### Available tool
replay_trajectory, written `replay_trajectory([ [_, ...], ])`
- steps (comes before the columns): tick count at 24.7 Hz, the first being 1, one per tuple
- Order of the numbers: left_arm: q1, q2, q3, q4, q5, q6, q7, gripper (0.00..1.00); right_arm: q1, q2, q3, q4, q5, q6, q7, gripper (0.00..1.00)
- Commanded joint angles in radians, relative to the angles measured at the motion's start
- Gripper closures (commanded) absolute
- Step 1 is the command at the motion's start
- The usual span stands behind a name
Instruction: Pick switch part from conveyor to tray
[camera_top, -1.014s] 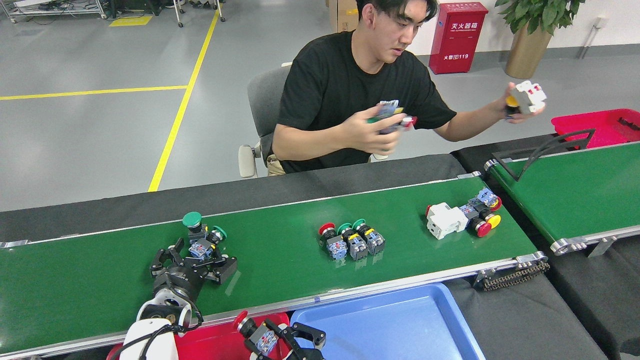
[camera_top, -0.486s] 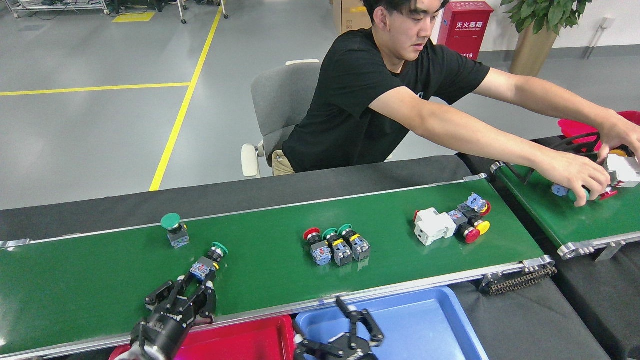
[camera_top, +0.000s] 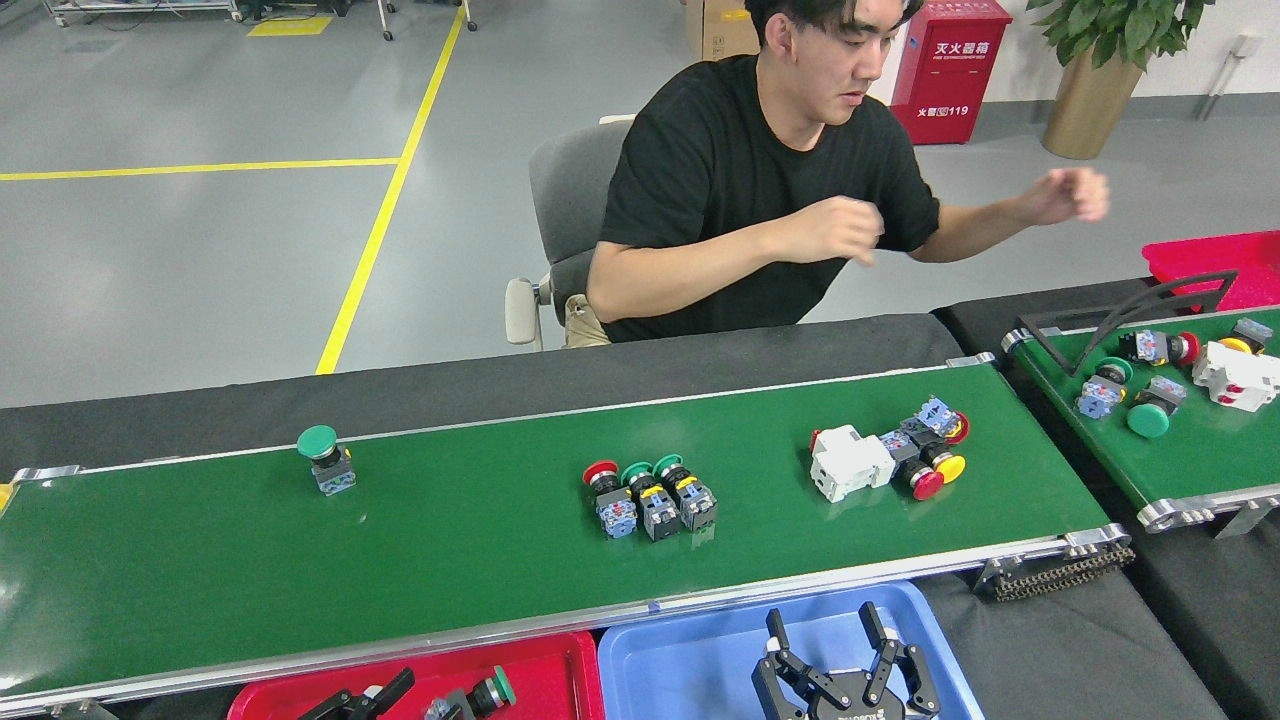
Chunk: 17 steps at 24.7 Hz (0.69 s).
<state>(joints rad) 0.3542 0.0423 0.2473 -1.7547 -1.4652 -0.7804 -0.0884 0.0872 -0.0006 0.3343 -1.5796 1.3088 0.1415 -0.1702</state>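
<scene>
The conveyor (camera_top: 480, 560) carries a lone green-capped switch part (camera_top: 323, 457) at far left, three switch parts (camera_top: 650, 496) side by side in the middle, and a cluster with a white block (camera_top: 880, 460) at right. Low in the view my left gripper (camera_top: 365, 698) sits over the red tray (camera_top: 545, 665), mostly cut off by the frame edge. A small green-capped switch part (camera_top: 478, 694) is right beside its fingers; it is not held. My right gripper (camera_top: 825, 645) stands open and empty over the blue tray (camera_top: 680, 665).
A person (camera_top: 760, 190) sits behind the belt with both hands raised. At right, a shorter green belt (camera_top: 1180, 440) with a black guide bar (camera_top: 1130, 310) holds several more parts. Another red tray (camera_top: 1215, 262) lies beyond it. A chain drive (camera_top: 1055, 575) sits at the conveyor's right end.
My left gripper carried the small green-capped part off the belt down over the red tray. My right gripper moved right over the blue tray. The person left parts on the right belt and withdrew both hands.
</scene>
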Motion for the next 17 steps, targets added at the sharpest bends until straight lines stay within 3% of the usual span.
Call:
replay_trajectory([
  [1, 0.000, -0.005, 0.053, -0.012, 0.005, -0.005, 0.004, 0.00, -0.050, -0.013, 0.032, 0.006, 0.006, -0.014, 0.055, 0.00],
  [2, 0.002, -0.022, 0.104, -0.015, 0.006, 0.018, 0.004, 0.00, -0.089, -0.021, 0.058, 0.023, 0.006, -0.017, 0.078, 0.00],
  [4, 0.000, -0.056, 0.173, -0.019, 0.006, 0.179, 0.006, 0.00, -0.152, -0.027, 0.097, 0.072, 0.000, -0.037, 0.097, 0.00],
  [7, 0.002, -0.056, 0.259, 0.011, 0.005, 0.395, 0.007, 0.00, -0.270, -0.007, 0.131, 0.193, -0.008, -0.131, 0.147, 0.00],
  [9, 0.003, -0.055, 0.293, 0.027, 0.009, 0.411, 0.006, 0.00, -0.305, 0.027, 0.132, 0.242, -0.008, -0.207, 0.202, 0.00],
  [13, -0.020, -0.053, 0.277, 0.027, 0.009, 0.408, 0.004, 0.00, -0.333, 0.045, 0.143, 0.267, -0.008, -0.232, 0.233, 0.00],
  [17, -0.167, -0.018, 0.250, 0.075, -0.003, 0.421, -0.011, 0.00, -0.429, 0.117, 0.164, 0.385, -0.006, -0.258, 0.267, 0.00],
])
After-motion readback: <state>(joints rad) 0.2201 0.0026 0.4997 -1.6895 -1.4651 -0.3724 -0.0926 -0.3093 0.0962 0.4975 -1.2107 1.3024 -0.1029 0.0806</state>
